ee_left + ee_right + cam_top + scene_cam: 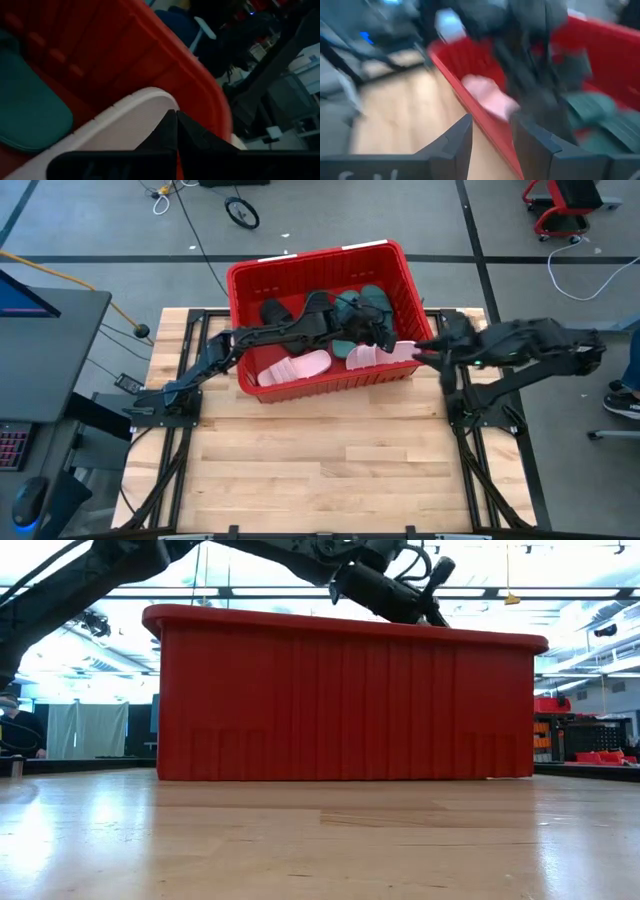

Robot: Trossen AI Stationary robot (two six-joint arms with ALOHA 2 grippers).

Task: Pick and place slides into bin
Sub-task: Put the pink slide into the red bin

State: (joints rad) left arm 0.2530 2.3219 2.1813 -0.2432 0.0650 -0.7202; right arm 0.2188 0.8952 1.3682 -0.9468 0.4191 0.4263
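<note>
Since all visible slides lie inside the bin (243, 280), left gripper (385, 338) hangs closed and empty over a pink slide (380, 355), while right gripper (428, 348) waits open just outside the rim.

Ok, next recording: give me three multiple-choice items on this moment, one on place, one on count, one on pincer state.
1. Where is the left pincer?
A. over the bare table
B. inside the red bin
C. off the table's left edge

2. How many pale pink slides show in the bin?
A. none
B. two
C. five

3. The right pincer is:
A. open
B. shut on a black slide
C. shut on the bin's rim

Key: B, the left arm reaches into the bin; B, two lie along the near wall; A, its fingers stand apart, empty.
</note>
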